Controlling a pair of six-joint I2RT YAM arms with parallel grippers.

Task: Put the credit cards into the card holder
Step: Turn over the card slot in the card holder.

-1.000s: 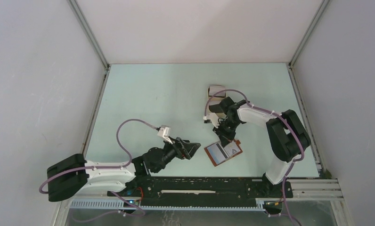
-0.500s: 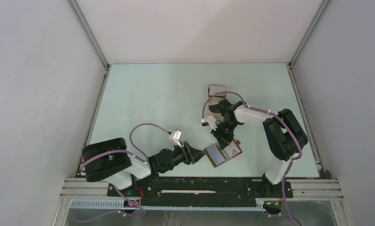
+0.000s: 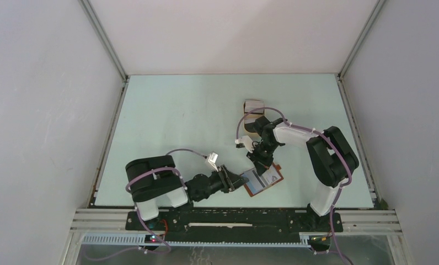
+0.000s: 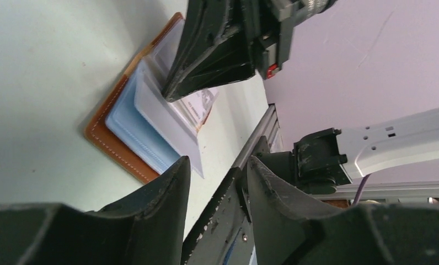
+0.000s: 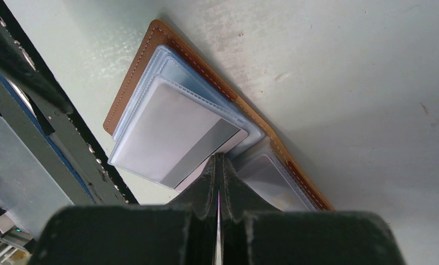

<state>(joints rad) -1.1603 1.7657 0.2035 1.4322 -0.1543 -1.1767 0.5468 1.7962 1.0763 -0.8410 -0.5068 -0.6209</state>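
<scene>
Where the table (image 3: 178,110) nears its front rail (image 3: 234,212), you have the holder (image 3: 263,179) lying open and flat, brown outside down, clear sleeves facing up. It sits right of centre, between your two arms.

Your right gripper (image 3: 260,164) comes down on it from behind, fingers pressed together with no gap between them. In the right wrist view the tips meet the near edge of a card (image 5: 173,138) – pale, with a grey stripe – which sits in a clear sleeve on one half of the holder. You cannot tell whether the card's edge is caught between the tips or only touched by them.

Your left gripper (image 3: 240,180) lies low over the table, just beside the holder's left edge. Its fingers stand partly spread and nothing is between them – the left wrist view shows a sleeve's corner, the table and the rail through the gap, with the holder's stitched corner just beyond one fingertip.

Further back, beyond the right arm, lies a pale piece (image 3: 254,105), too small to identify.
</scene>
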